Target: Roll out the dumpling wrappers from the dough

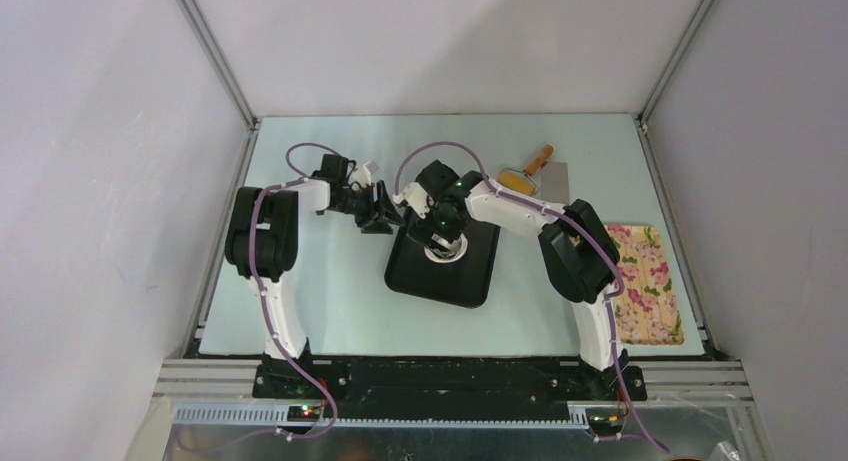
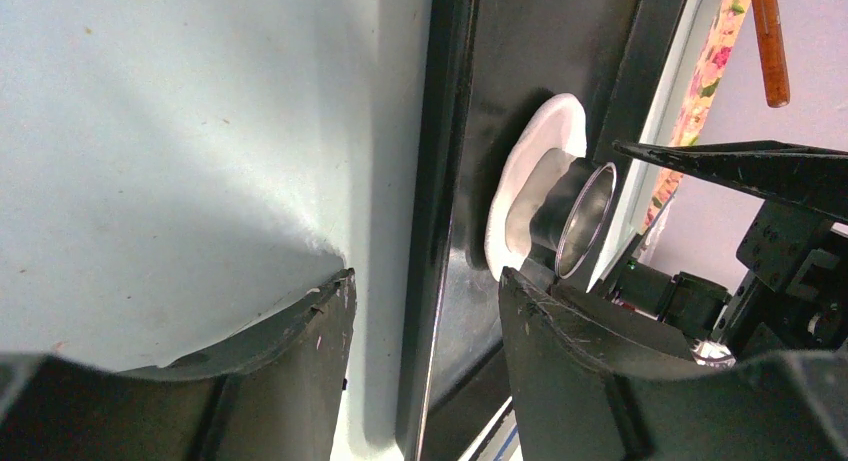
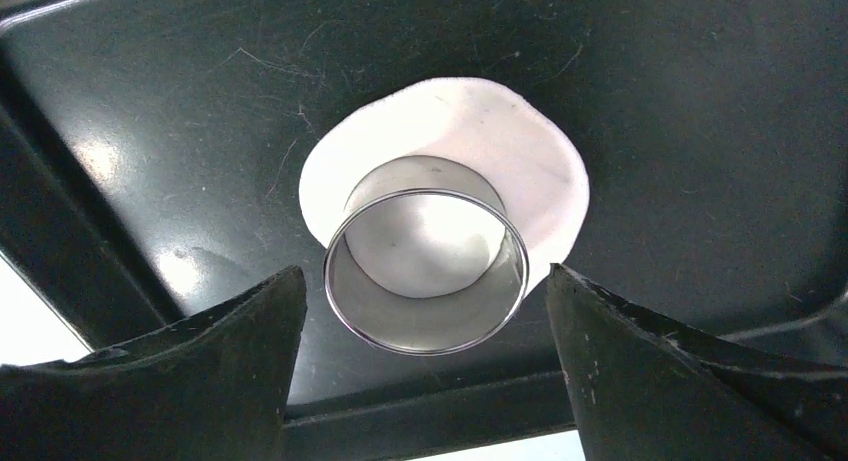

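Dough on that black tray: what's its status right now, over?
Right pincer open, straddling steel ring, not touching. Dough flattened on black tray, ring standing on it. Left pincer open at tray's rim.

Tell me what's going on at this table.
Two robot arms are working over a black tray. A round steel cup sits on a flattened white dough disc in the tray. The right gripper is just above it, open, with one finger on either side of the cup and not touching it. The left gripper, also open, straddles the tray's left rim and holds nothing.
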{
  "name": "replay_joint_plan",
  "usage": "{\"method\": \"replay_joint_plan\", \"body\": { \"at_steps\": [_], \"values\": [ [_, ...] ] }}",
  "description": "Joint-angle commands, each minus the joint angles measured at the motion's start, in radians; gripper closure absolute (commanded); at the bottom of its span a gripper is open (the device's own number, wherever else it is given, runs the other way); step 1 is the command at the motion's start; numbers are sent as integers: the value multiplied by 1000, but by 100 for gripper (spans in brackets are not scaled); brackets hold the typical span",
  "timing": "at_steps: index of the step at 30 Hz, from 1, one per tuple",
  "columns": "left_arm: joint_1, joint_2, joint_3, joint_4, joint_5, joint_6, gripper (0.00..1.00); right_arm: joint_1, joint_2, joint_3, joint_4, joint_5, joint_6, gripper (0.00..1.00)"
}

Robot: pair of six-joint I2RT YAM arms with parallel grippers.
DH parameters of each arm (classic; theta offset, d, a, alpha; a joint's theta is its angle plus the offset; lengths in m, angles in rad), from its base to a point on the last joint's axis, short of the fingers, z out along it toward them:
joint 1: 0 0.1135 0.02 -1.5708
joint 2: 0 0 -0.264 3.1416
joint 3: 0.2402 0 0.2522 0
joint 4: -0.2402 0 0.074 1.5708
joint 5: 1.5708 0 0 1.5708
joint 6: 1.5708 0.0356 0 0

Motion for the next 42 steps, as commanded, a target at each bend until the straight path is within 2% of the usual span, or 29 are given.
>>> {"method": "replay_joint_plan", "body": {
  "at_steps": [1,7,20,28,29,31,38,42],
  "values": [
    [8,23,12,-3,-80,21,39,13,-6,41,9,37,4,10],
    [8,21,11,-4,-79,21,39,11,9,38,-1,40,5,14],
    [8,22,12,-4,-77,22,39,7,23,26,-12,-9,14,29],
    [8,22,11,-3,-77,21,39,7,34,16,-23,-5,13,51],
    [8,22,11,-4,-77,21,39,7,36,15,-20,-1,14,55],
    [9,23,12,-3,-77,21,39,11,37,6,-13,23,18,57],
    [7,24,11,-4,-79,20,39,8,65,12,-20,166,170,60],
    [9,22,12,-4,-78,20,39,29,72,-8,-9,197,165,62]
  ]
}}
